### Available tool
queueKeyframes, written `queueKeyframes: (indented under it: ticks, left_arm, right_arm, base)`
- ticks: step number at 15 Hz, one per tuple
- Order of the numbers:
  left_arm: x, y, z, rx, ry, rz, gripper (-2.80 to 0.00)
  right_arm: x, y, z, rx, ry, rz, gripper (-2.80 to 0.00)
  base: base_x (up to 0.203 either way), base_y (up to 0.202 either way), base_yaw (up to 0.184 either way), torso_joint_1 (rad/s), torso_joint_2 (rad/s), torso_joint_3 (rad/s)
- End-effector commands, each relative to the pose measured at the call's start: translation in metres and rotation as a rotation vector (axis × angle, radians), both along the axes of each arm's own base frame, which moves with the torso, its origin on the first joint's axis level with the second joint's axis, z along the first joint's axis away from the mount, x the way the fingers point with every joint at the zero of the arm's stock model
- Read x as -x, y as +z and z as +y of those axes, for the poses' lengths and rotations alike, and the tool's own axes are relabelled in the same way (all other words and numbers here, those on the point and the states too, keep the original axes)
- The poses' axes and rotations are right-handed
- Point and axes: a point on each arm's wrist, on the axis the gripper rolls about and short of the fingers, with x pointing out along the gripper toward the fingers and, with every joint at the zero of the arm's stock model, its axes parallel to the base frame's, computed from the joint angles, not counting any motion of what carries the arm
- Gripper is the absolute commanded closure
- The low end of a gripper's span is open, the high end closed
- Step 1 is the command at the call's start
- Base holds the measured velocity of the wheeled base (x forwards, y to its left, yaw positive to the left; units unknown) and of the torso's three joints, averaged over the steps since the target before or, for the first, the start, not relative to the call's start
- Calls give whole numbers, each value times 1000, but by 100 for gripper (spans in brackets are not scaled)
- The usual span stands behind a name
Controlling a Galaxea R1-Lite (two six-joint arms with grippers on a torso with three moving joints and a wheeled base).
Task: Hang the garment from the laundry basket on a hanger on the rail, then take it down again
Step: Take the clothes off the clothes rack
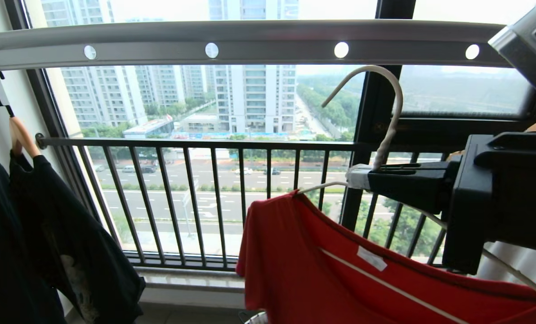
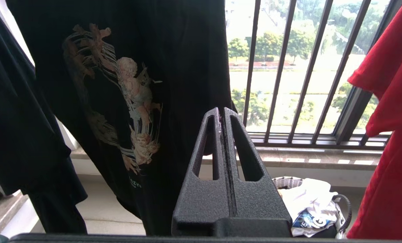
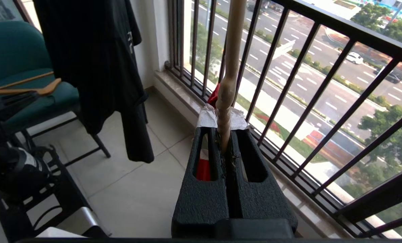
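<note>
We see the right gripper (image 1: 360,176) at centre-right clamped on the hanger (image 1: 391,117) neck, hook just below the rail (image 1: 268,40), not on it. Red shirt (image 1: 340,270) hangs lower right. Left gripper (image 2: 222,113) fingers pressed together, empty, w/ basket (image 2: 288,182) beyond.

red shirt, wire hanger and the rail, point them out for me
red shirt (image 1: 295,252), head view, on the fabric beside the collar.
wire hanger (image 1: 396,103), head view, on the curved hook.
rail (image 1: 272,42), head view, on the bar between two holes.
</note>
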Motion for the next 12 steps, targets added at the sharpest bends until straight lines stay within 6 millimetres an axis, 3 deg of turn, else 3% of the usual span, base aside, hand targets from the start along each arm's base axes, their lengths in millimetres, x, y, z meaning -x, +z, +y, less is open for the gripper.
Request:
queueKeyframes:
  ticks: [1, 5, 12]
  left_arm:
    - [0, 0, 0, 0, 0, 0, 0]
    - [0, 0, 0, 0, 0, 1, 0]
    - [0, 0, 0, 0, 0, 1, 0]
  right_arm:
    - [3, -1, -3, -22, 69, 3, 0]
    - [-8, -8, 5, -79, 149, -75, 0]
    - [-21, -21, 15, -41, 134, -38, 0]
  base:
    - [0, 0, 0, 0, 0, 0]
    - [0, 0, 0, 0, 0, 0]
    - [0, 0, 0, 0, 0, 0]
